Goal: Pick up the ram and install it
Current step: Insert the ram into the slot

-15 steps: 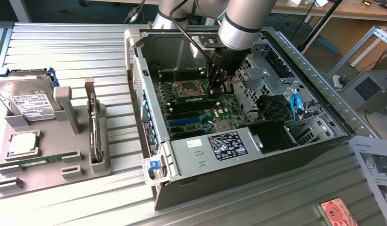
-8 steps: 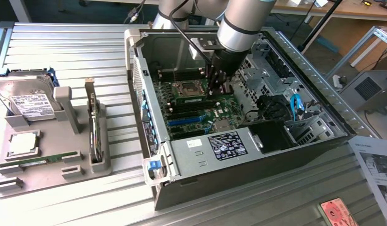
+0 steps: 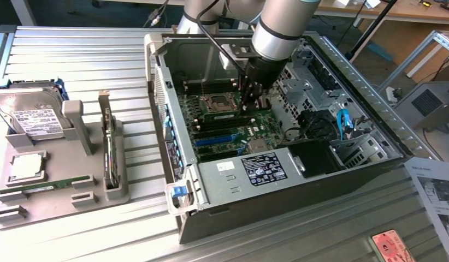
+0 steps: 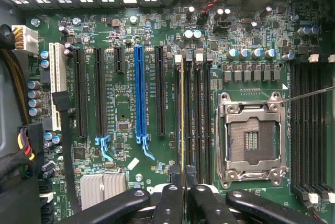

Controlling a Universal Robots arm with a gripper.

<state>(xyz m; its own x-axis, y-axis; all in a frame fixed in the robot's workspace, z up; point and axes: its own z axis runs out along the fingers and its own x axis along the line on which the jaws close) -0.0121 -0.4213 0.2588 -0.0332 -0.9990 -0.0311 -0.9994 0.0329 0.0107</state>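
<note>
My gripper (image 3: 252, 105) reaches down into the open computer case (image 3: 166, 109), over the black memory slots beside the CPU socket (image 3: 216, 102). In the wrist view the ram (image 4: 181, 114) shows edge-on as a thin yellow-green line. It stands along the memory slot furthest from the CPU socket (image 4: 251, 140) in that bank. The gripper (image 4: 183, 200) is shut on one end of the ram, with its two black fingers (image 4: 170, 203) pressed close on either side. From the exterior view the ram (image 3: 226, 116) is a green strip just below the fingers. How deep it sits in the slot I cannot tell.
A grey holder (image 3: 64, 202) on the exterior view's left carries a silver hard drive (image 3: 28, 112), an upright card with a bracket (image 3: 108, 147) and another green stick (image 3: 46, 185). Expansion slots, one blue (image 4: 138, 93), lie beside the memory slots. Drive cages and cables (image 3: 319, 123) crowd the case.
</note>
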